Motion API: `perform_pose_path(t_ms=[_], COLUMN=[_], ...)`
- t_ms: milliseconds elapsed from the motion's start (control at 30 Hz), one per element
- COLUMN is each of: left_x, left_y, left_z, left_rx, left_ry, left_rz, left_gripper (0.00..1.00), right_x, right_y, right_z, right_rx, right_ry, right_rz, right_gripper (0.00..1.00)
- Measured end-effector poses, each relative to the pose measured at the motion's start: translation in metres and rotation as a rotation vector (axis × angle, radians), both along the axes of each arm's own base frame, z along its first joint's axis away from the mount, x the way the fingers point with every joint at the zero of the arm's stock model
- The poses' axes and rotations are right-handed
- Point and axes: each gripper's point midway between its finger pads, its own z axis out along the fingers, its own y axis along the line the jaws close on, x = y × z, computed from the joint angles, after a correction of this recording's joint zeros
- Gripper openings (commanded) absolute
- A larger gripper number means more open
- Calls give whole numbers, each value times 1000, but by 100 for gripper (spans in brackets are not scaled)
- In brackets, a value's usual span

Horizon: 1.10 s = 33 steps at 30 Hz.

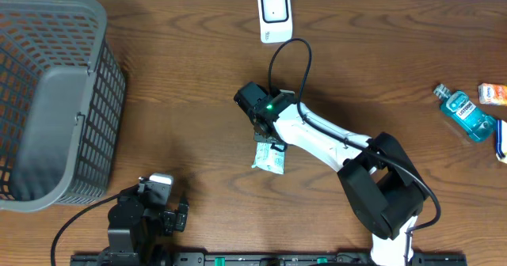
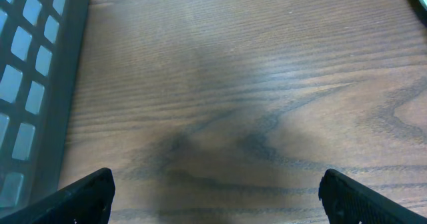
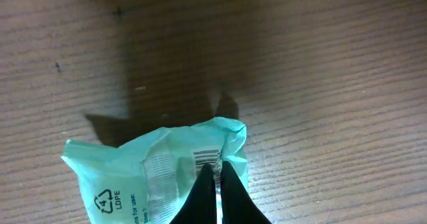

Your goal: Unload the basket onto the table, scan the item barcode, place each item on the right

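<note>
right gripper (image 3: 217,169): I am pinching it shut on the packet's (image 3: 133,174) crinkled top edge, my fingertips sitting on the barcode (image 3: 205,159).
packet place: it is sitting mid-table, at 6 o'clock of my right gripper; the scanner (image 1: 274,14) is waiting at 12 o'clock, well apart.
left gripper (image 2: 217,194): I am holding it wide and carrying nothing, near the basket (image 2: 33,84).
risk, cover: my fingers are probably hiding some of the bars, so the scan may be failing.
risk, slip: I am gripping only thin film, so a fast swing may be tugging it loose.
risk, facing: the film is crumpling, so the barcode may be turning away from the scanner.
</note>
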Motion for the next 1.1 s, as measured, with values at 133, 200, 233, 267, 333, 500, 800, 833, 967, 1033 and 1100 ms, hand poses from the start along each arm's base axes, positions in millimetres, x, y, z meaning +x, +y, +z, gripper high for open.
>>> perform_pose_path(t_ms=[133, 200, 233, 267, 333, 500, 800, 833, 967, 1033, 1100], left_x=[0, 0, 0, 0, 0, 0, 0, 0, 0, 0, 0], left_y=[0, 0, 0, 0, 0, 0, 0, 0, 0, 0, 0], left_z=[0, 0, 0, 0, 0, 0, 0, 0, 0, 0, 0], left_rx=[0, 0, 0, 0, 0, 0, 0, 0, 0, 0, 0], left_ry=[0, 0, 0, 0, 0, 0, 0, 0, 0, 0, 0], left_rz=[0, 0, 0, 0, 0, 0, 0, 0, 0, 0, 0], left_gripper=[98, 98, 98, 98, 98, 98, 98, 98, 98, 98, 98], right_x=[2, 0, -1, 0, 5, 12, -10, -10, -7, -7, -8], right_y=[-3, -9, -12, -14, -13, -5, 1, 0, -5, -8, -11], right_z=[0, 1, 3, 5, 10, 17, -3, -4, -4, -4, -3], right_rx=[-1, -5, -5, 0, 30, 92, 76, 71, 71, 73, 65], right_ry=[4, 31, 47, 60, 65, 67, 87, 85, 86, 92, 109], right_rz=[-9, -22, -30, -40, -55, -61, -60, -67, -95, -95, -86], right_gripper=[1, 1, 1, 1, 1, 2, 2, 1, 1, 1, 1])
